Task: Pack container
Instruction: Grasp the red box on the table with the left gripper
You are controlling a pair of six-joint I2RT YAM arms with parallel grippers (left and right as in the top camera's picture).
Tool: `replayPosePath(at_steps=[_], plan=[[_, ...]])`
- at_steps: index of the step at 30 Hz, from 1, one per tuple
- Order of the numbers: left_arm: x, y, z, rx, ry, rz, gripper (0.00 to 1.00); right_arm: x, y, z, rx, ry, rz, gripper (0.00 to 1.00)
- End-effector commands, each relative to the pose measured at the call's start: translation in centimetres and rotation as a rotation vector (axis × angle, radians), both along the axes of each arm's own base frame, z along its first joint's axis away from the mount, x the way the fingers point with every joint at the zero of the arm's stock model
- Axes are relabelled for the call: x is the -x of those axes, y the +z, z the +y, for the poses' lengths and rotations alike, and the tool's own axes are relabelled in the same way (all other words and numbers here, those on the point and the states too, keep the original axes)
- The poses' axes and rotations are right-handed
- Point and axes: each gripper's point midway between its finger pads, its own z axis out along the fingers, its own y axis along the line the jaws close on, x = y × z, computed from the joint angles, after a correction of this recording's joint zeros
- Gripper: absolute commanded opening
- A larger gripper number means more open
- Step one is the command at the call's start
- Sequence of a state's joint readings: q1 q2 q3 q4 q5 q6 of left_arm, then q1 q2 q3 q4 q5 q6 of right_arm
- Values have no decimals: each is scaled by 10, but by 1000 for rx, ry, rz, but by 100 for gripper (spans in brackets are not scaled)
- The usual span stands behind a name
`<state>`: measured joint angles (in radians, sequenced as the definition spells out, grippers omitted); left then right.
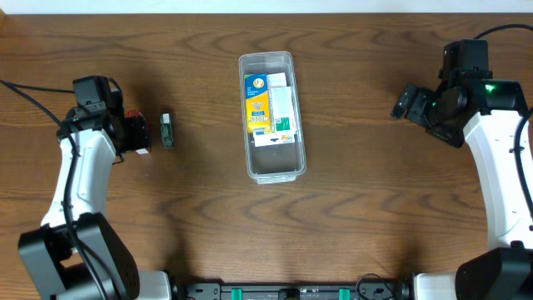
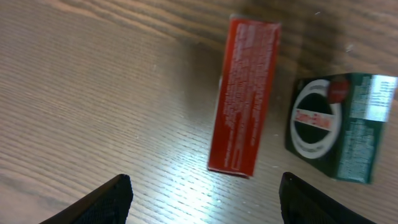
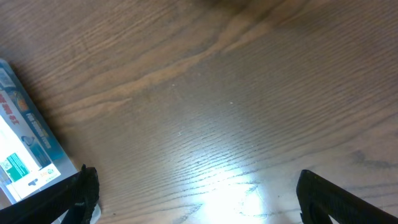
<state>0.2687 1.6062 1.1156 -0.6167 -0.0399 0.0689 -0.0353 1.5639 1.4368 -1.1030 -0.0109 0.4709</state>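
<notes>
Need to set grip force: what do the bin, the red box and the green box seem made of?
The bin looks like clear, colourless plastic, with see-through walls. The red box seems matte printed cardboard, with sharp folded edges. The green box is probably cardboard too, glossier, with a bright sheen.

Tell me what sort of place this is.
Probably a robot lab bench, not a home. A left arm and a right arm stand at a wooden table. A partly packed container sits on it, with a red box and a green box laid out nearby.
</notes>
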Motion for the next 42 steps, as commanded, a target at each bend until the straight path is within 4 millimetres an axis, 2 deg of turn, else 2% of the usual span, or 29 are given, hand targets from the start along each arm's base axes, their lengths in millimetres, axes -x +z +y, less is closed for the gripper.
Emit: replayPosePath(at_steps=[1, 14, 16, 23, 29, 35, 37, 42], plan=[[-4, -3, 4, -7, -26, 6, 76, 0, 4, -2, -3, -13, -10, 99], [-20, -32, 9, -22, -82, 30, 75, 0, 4, -2, -3, -13, -10, 99], [-21, -36, 9, -23, -85, 31, 72, 0, 4, -2, -3, -13, -10, 99], [-27, -35, 11, -31, -87, 11, 45, 0, 4, -2, -3, -13, -10, 99], [-26, -35, 11, -30, -87, 13, 34, 0, 4, -2, -3, -13, -10, 99], [-28, -36, 3, 8, -103, 3, 33, 0, 4, -2, -3, -13, -10, 99], [-28, -36, 2, 17, -106, 1, 27, 0, 4, -2, -3, -13, -10, 99], [-27, -36, 1, 19, -106, 7, 21, 0, 4, -2, -3, -13, -10, 99]])
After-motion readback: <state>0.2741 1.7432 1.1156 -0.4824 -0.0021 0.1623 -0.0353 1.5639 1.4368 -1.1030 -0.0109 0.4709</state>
